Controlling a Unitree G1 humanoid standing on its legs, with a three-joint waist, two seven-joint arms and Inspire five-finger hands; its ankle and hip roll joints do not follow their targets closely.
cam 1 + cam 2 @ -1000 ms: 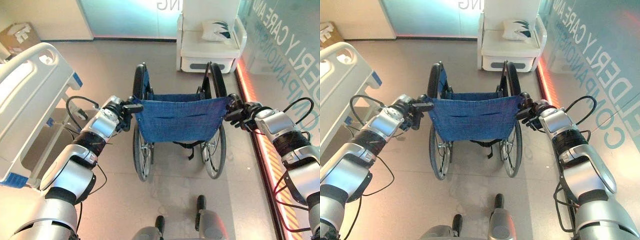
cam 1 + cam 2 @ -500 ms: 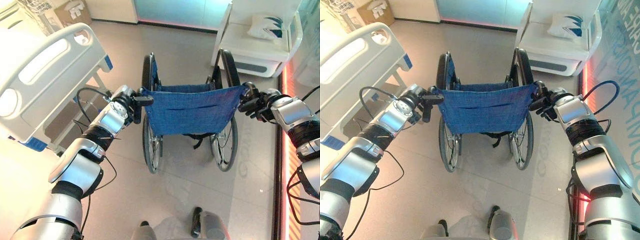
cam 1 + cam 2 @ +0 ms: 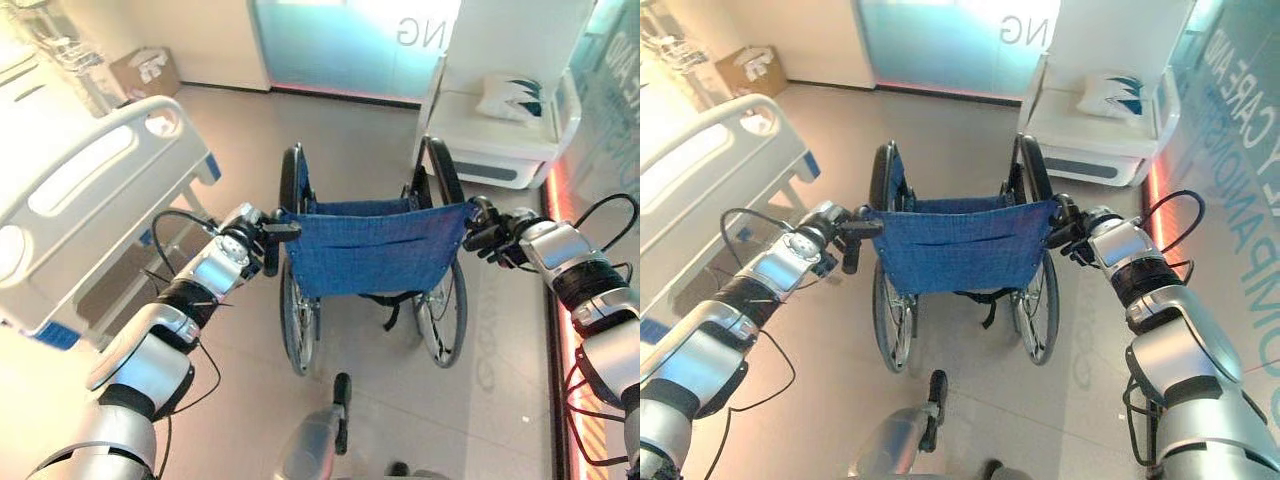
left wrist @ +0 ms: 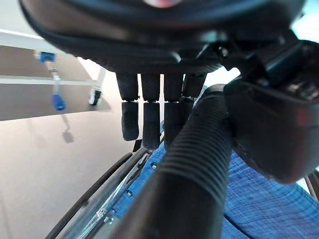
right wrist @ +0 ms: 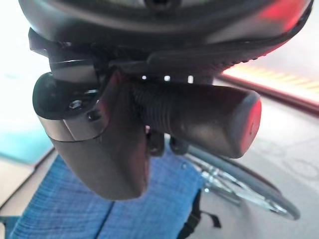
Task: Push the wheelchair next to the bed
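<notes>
Ribbed black grips [image 4: 192, 164] of blue-cloth wheelchair [image 3: 372, 252] in both hands.

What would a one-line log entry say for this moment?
left hand: shut on left handle | right hand: shut on right handle | wheelchair: facing away, upright | bed: to the left, apart

Bare grey floor [image 3: 350, 130] lies open at 12 o'clock beyond the blue-backed wheelchair [image 3: 375, 250]; white hospital bed [image 3: 70, 210] crowds 9 o'clock, white cushioned armchair [image 3: 500, 140] blocks 1 o'clock.
</notes>
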